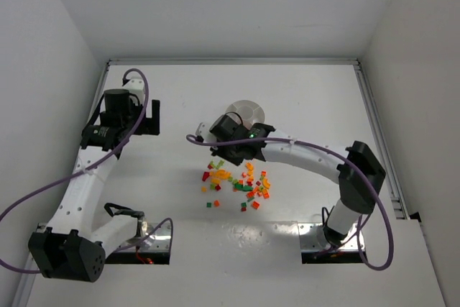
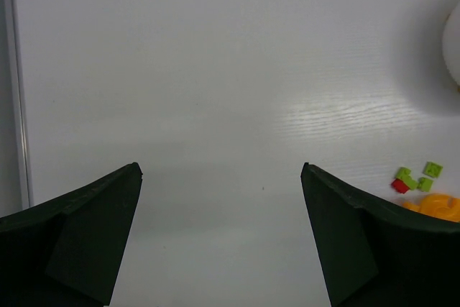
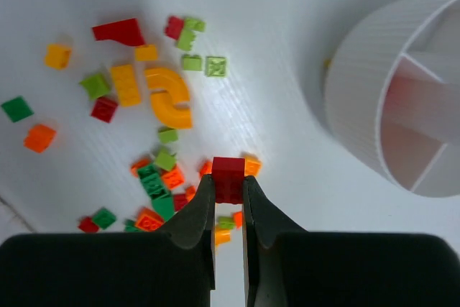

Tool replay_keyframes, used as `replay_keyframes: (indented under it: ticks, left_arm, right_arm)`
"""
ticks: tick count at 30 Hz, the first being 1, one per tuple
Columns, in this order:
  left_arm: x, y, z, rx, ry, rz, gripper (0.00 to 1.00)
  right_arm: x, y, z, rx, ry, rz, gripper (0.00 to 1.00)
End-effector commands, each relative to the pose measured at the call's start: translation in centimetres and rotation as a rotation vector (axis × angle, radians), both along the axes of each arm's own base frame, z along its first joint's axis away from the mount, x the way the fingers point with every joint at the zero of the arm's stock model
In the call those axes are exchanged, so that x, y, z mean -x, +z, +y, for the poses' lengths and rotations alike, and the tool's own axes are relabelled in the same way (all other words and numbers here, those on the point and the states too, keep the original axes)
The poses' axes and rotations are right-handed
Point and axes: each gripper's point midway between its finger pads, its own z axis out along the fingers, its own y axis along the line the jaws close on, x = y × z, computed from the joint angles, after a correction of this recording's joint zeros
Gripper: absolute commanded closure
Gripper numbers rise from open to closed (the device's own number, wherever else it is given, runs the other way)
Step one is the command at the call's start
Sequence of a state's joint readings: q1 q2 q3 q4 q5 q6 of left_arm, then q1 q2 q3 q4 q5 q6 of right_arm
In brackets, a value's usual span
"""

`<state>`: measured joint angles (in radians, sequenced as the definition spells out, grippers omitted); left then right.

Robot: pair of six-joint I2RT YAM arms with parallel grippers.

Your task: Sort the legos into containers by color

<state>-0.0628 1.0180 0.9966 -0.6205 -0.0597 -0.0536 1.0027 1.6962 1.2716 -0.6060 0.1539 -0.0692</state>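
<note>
I am pinching a red brick [image 3: 228, 172] in the tips of my right gripper [image 3: 228, 190], over the scattered legos [image 3: 171, 102] on the worktop. I am aiming to carry it level, firmly squeezed, to the white dish [image 3: 359, 98] on my right, releasing only above red's compartment. My left gripper [image 2: 221, 174] is hanging spread, holding nothing.

One white dish [image 3: 359, 106] sits at 3 o'clock in the right wrist view, with three of its wedge compartments [image 3: 424, 106] showing. The legos [image 3: 154, 181] spread from 9 to 6 o'clock: about six red, seven orange, five yellow, one of them a curved piece [image 3: 171, 98], seven light green and five dark green. In the left wrist view, four light green and one red show at 4 o'clock.
</note>
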Motion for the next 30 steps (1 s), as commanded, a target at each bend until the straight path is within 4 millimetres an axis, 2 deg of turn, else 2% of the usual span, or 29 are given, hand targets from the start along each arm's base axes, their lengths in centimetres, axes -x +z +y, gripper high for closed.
replay_keyframes:
  ticks: [1, 2, 4, 7, 12, 13, 19, 23, 24, 27, 30]
  left_arm:
    - [-1.4, 3.3, -0.7, 0.03, -0.043, -0.085, 0.0]
    - [-1.7, 2.7, -0.9, 0.042, -0.045, -0.054, 0.0]
    - [-2.1, 2.5, -1.0, 0.049, -0.039, -0.037, 0.0]
    - [-2.1, 2.5, -1.5, 0.069, -0.066, -0.026, 0.0]
    - [-2.3, 2.6, -1.4, 0.063, -0.057, -0.026, 0.0]
    - [-2.3, 2.6, -1.4, 0.063, -0.057, -0.026, 0.0]
    - [-2.6, 3.2, -1.2, 0.058, -0.051, -0.045, 0.0]
    - [-2.6, 3.2, -1.2, 0.049, -0.057, -0.045, 0.0]
    - [-2.6, 3.2, -1.1, 0.039, -0.064, -0.046, 0.0]
    - [-2.6, 3.2, -1.7, 0.04, -0.11, -0.046, 0.0]
    - [-1.9, 2.7, -3.1, 0.056, -0.214, -0.019, 0.0]
  right_arm:
    - [-2.7, 2.8, -0.1, -0.03, 0.043, -0.117, 1.0]
    - [-3.6, 3.8, 0.0, -0.04, 0.032, -0.142, 1.0]
    - [-5.2, 3.9, -1.1, -0.012, 0.003, -0.149, 1.0]
    - [-7.1, 5.3, -1.8, -0.036, -0.039, -0.149, 1.0]
    - [-9.7, 4.2, -3.7, -0.01, -0.123, -0.136, 1.0]
    - [-10.1, 4.7, -3.0, -0.034, -0.125, -0.138, 1.0]
    - [-10.8, 3.4, -3.5, -0.051, -0.175, -0.055, 1.0]
    - [-11.4, 2.9, -3.8, -0.039, -0.189, -0.054, 0.97]
    - [-11.9, 3.0, -4.4, -0.029, -0.209, -0.065, 0.97]
    - [-12.7, 3.0, -4.7, -0.022, -0.229, -0.082, 0.92]
    - [-13.1, 2.6, -5.3, -0.001, -0.249, -0.088, 0.87]
